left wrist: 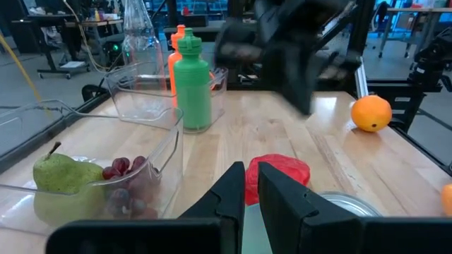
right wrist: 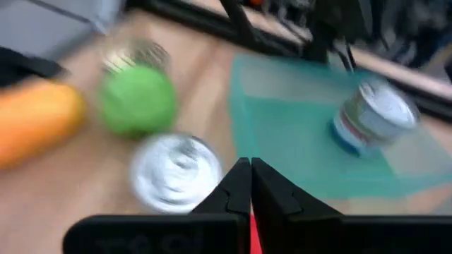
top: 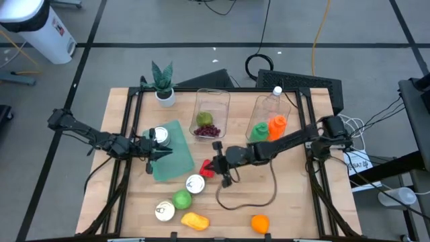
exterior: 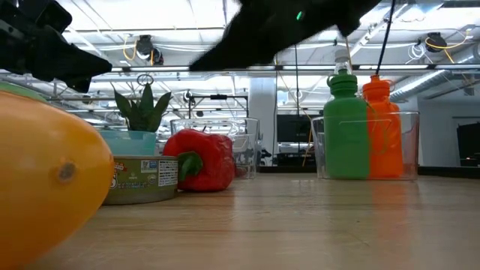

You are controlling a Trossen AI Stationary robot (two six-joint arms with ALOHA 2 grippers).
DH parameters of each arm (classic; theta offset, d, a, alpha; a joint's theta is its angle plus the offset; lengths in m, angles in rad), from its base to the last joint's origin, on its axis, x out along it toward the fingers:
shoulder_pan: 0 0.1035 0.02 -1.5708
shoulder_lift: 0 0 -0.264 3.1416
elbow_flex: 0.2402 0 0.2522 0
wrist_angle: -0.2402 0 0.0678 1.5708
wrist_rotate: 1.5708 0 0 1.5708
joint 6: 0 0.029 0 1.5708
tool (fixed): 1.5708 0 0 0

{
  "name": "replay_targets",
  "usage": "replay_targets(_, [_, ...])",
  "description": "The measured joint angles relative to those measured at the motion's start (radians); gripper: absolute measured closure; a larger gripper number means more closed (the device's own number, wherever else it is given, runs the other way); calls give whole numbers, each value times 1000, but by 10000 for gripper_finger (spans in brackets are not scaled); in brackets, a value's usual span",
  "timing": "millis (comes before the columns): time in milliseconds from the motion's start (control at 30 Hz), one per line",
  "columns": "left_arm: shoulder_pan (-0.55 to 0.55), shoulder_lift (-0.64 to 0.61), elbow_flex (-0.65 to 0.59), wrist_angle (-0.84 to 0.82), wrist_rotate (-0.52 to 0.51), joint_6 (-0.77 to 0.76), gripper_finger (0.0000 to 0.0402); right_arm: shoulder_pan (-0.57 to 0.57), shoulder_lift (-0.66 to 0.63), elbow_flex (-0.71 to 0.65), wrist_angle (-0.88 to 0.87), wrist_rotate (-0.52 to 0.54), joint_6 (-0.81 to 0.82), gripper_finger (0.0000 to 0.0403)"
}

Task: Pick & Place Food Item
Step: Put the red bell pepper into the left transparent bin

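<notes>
Bright overhead light (wrist view blurred)

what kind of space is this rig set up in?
Likely a robotics lab or workshop, not a kitchen. The low view shows exposed ceiling ducts and strip lights, the high view a taped concrete floor with loose cables, and the wooden table holds staged food props.

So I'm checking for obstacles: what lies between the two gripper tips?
In the high view, between the left gripper and right gripper lie the teal mat, bare wood and, right at the right gripper's tips, the red pepper.
</notes>
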Motion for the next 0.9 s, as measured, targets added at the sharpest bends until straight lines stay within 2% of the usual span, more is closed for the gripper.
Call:
replay_targets(133, [0, 0, 0, 0, 0, -3, 352, -23, 72, 10, 65, -4, -13, 395])
replay_targets(233, [0, 0, 0, -1, 1, -3, 352, -22, 109, 14, 143, -71, -11, 397])
replay_targets(333, [0, 0, 0, 0, 3, -1, 352, -21, 151, 14, 151, -81, -7, 401])
replay_targets(533, [-1, 0, 0, 0, 3, 1, 352, -22, 154, 13, 76, -72, -6, 402])
replay_targets(800, [0, 0, 0, 0, 3, -18, 352, -22, 131, 12, -117, 53, 47, 402])
replay_targets(900, [-1, 0, 0, -1, 3, -14, 352, -21, 110, 11, -186, 56, 90, 402])
